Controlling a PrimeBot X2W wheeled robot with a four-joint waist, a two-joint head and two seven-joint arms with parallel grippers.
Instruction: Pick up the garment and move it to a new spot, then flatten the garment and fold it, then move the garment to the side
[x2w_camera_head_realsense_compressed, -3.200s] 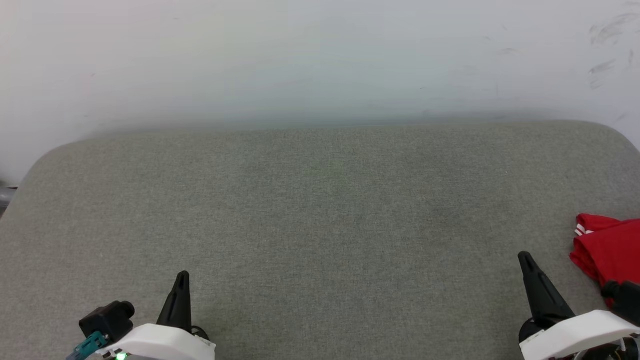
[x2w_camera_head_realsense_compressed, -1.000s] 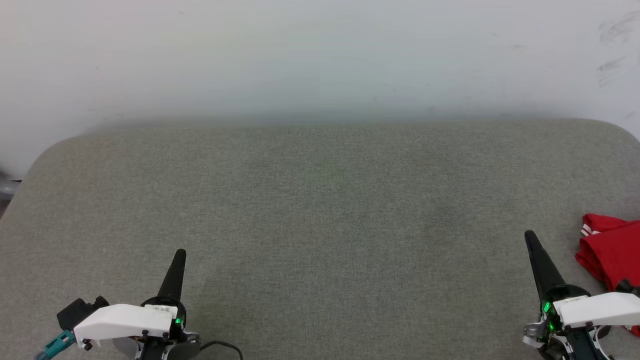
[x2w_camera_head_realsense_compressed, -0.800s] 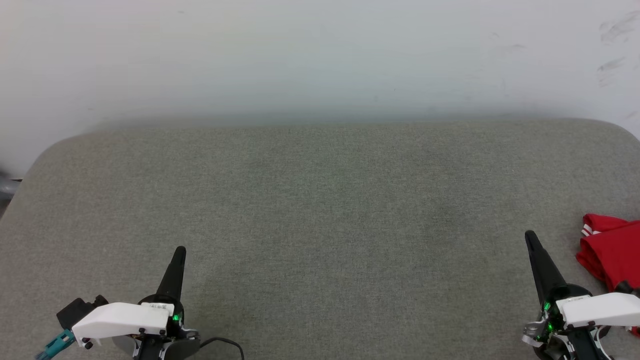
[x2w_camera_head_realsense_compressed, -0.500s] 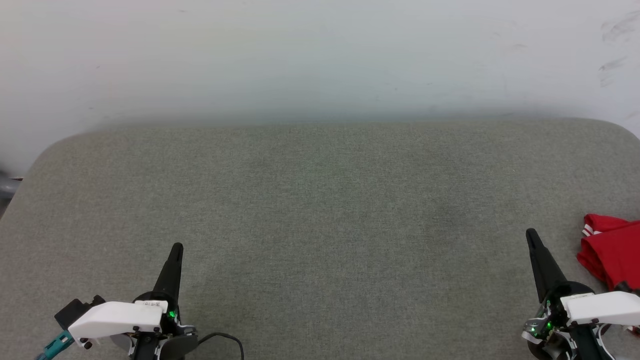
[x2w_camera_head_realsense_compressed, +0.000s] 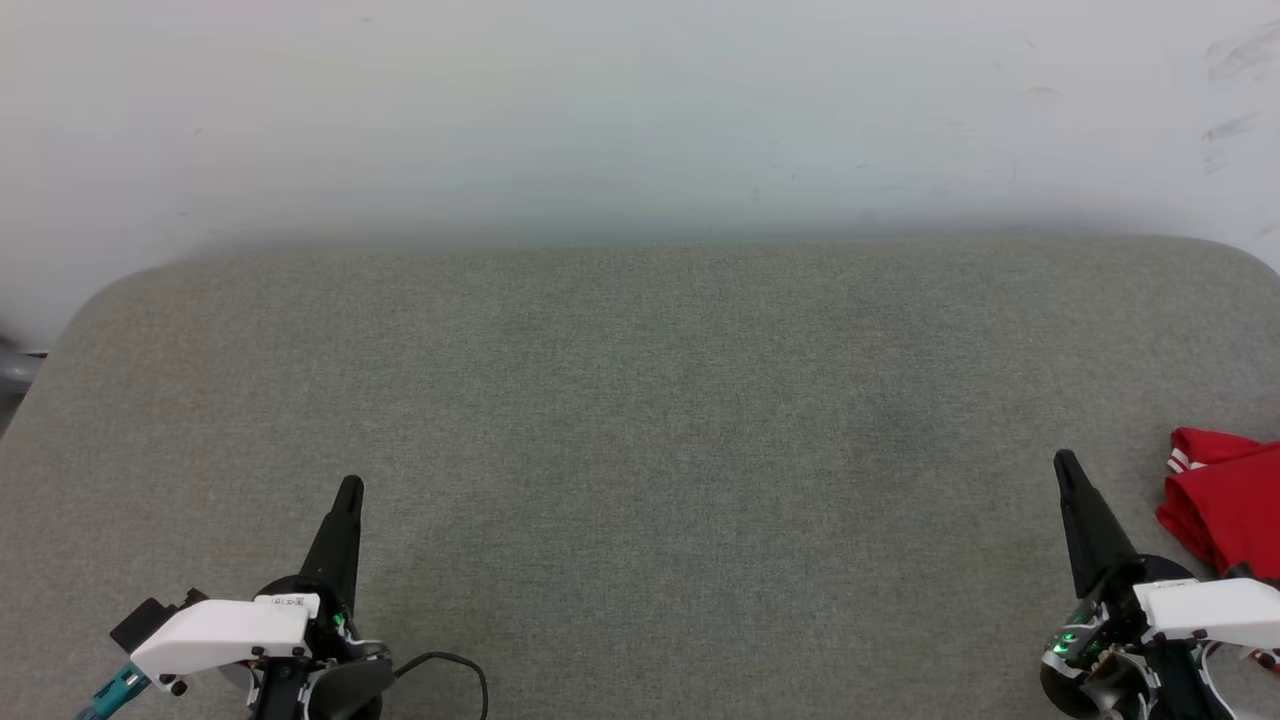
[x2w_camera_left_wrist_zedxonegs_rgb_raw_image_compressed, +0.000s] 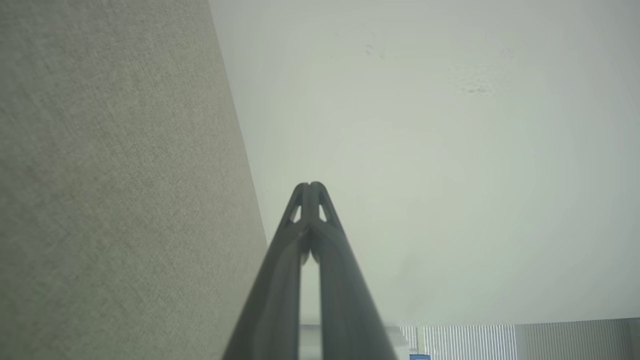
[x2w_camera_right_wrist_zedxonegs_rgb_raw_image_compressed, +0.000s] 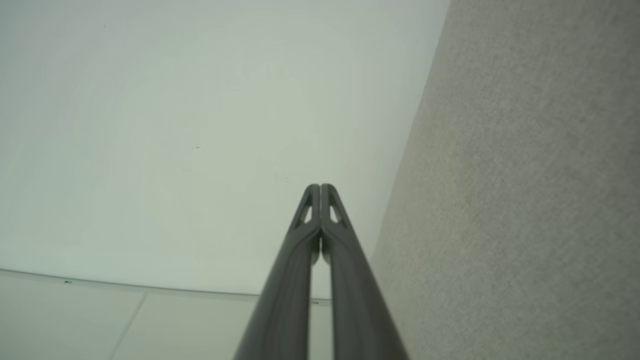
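A: Checking pincers, what state?
B: Left pincer and right pincer were both clenched, empty, over the worktop's near edge.
A: Garment?
B: Red garment lay folded at the worktop's right edge.

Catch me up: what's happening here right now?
Nothing is being handled at this moment. The robot's left fingers and right fingers are both shut and empty, pointing forward over the grey padded surface. The red jersey lies folded near the surface's right edge, just to the right of the right fingers and apart from them, partly cut off by the head view's border. It has already been folded and moved to the side.
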